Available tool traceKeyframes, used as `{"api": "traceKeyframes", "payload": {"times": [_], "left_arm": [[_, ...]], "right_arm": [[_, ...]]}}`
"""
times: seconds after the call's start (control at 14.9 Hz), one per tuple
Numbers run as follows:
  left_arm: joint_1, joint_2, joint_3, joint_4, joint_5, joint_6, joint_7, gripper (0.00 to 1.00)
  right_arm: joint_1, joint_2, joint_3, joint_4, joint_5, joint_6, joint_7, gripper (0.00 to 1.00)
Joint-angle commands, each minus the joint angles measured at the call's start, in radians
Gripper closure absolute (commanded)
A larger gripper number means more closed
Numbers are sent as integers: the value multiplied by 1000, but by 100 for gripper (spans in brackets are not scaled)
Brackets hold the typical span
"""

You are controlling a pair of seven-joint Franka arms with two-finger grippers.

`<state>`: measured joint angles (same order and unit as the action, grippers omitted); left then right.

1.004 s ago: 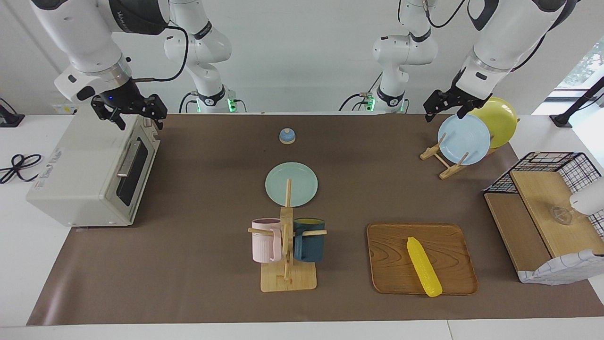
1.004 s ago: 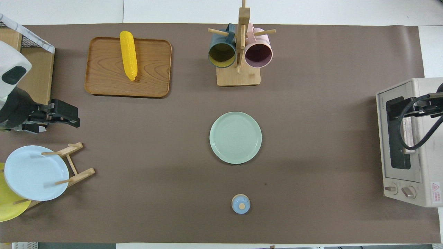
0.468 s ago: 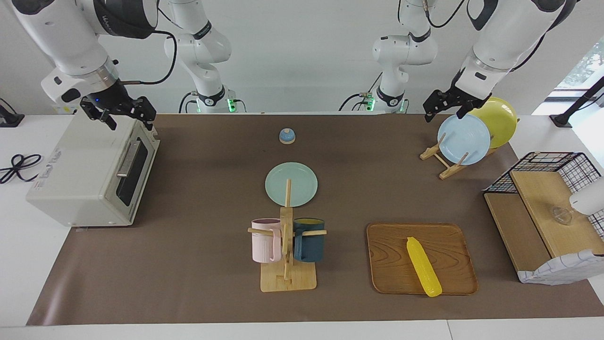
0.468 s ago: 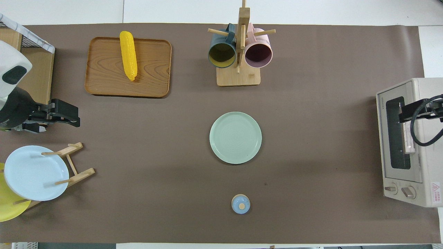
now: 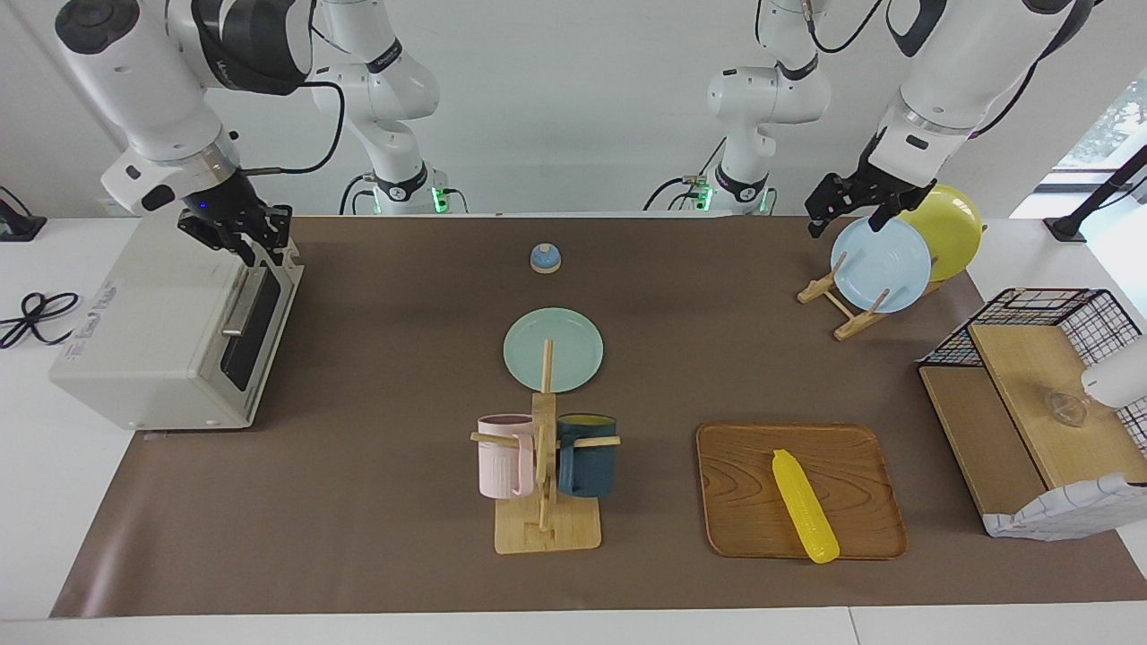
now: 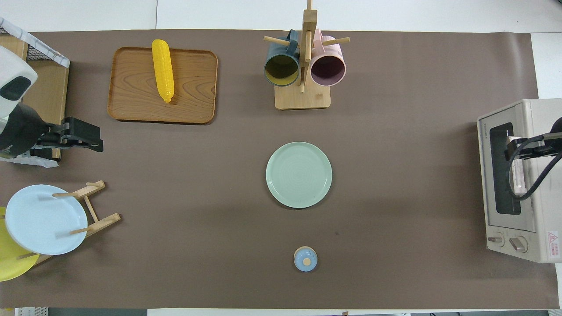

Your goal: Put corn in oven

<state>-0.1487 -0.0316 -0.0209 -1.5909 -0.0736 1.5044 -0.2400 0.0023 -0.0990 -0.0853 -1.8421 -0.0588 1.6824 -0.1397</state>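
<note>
My right pincer [image 5: 240, 240] hangs over the top front edge of the oven [image 5: 170, 327] (door shut); it is partly open; I cannot tell whether its spread is changing. My left pincer [image 5: 847, 208] waits open above the plate rack [image 5: 838, 300]. The corn [image 5: 805, 518] lies on the wooden tray [image 5: 744, 493].

White wall [image 5: 573, 90], window [image 5: 1107, 125] daylight.

Yellow plate [image 5: 950, 228] half hidden by blue plate [image 5: 880, 263].
</note>
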Motion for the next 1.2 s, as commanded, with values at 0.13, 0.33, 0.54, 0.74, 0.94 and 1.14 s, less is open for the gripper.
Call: {"api": "traceKeyframes", "payload": {"times": [0.13, 0.33, 0.54, 0.74, 0.94, 1.14], "left_arm": [[5, 103, -8, 9, -31, 120, -10, 0], [1, 279, -8, 136, -29, 158, -7, 0], [3, 481, -11, 330, -29, 198, -5, 0], [-2, 586, -11, 380, -22, 287, -2, 0], [-8, 732, -5, 520, -20, 301, 1, 0], [-11, 800, -5, 545, 7, 405, 1, 0]], "right_arm": [[-13, -58, 4, -206, -98, 186, 0, 100], [-54, -54, 5, -245, -110, 206, 2, 100], [-61, -41, 5, -252, -137, 229, -8, 100], [-62, -38, 5, -255, -167, 233, -9, 100], [-70, -36, 5, -261, -173, 243, -14, 100], [-71, -36, 5, -272, -193, 243, -75, 100]]}}
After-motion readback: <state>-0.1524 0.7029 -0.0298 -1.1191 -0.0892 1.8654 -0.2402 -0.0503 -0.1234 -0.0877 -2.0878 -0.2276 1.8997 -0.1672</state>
